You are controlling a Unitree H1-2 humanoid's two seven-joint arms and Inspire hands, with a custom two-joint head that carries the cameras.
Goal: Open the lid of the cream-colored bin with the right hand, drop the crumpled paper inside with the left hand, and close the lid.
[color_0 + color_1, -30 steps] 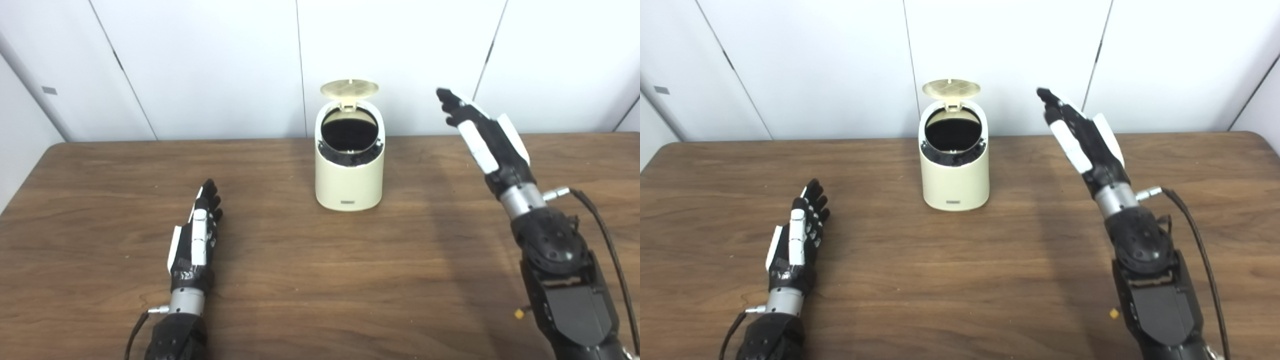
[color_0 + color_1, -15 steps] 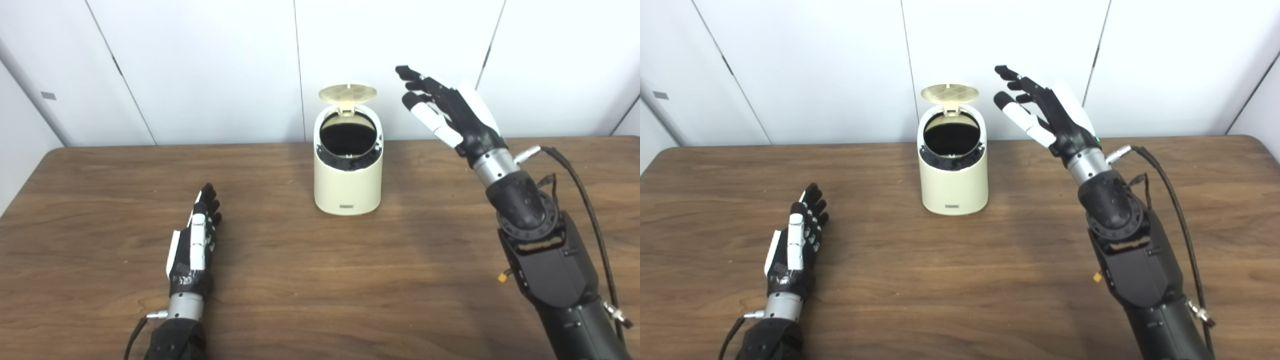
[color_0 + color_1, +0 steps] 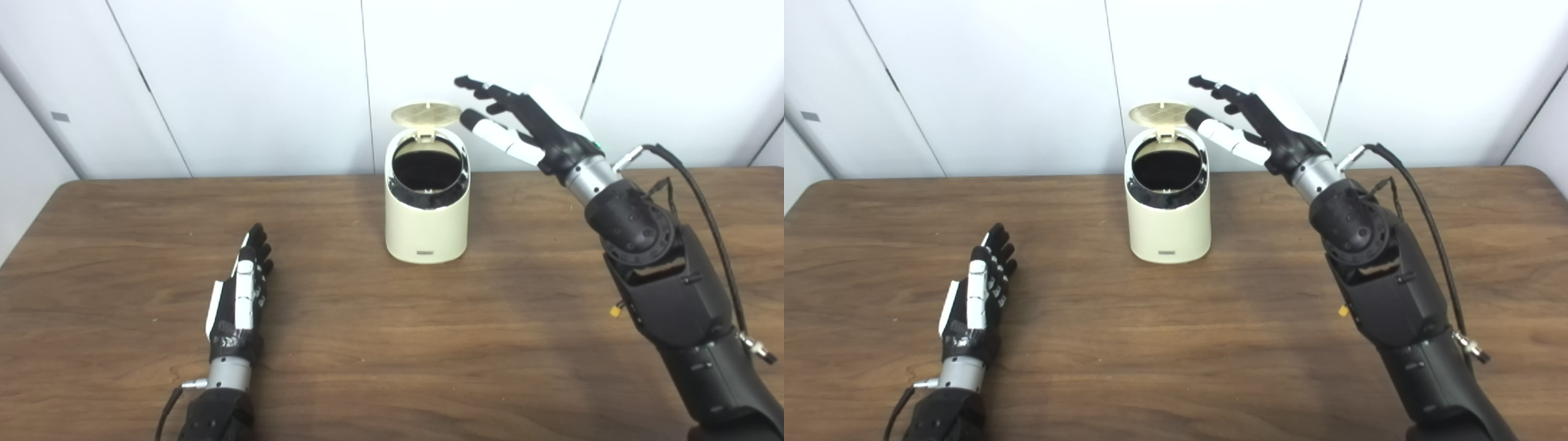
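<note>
The cream-colored bin stands upright at the back middle of the wooden table. Its round lid is hinged up at the back, and the dark inside shows. My right hand is open, raised just right of the lid, with its fingertips close beside the lid's edge. I cannot tell whether they touch it. My left hand is open and held edge-on at the front left, empty. No crumpled paper is in view.
White wall panels stand right behind the table's back edge. A black cable loops off my right forearm.
My right hand has swung up and left, from well right of the bin to beside the raised lid. The left hand has stayed put. The camera tilted slightly.
</note>
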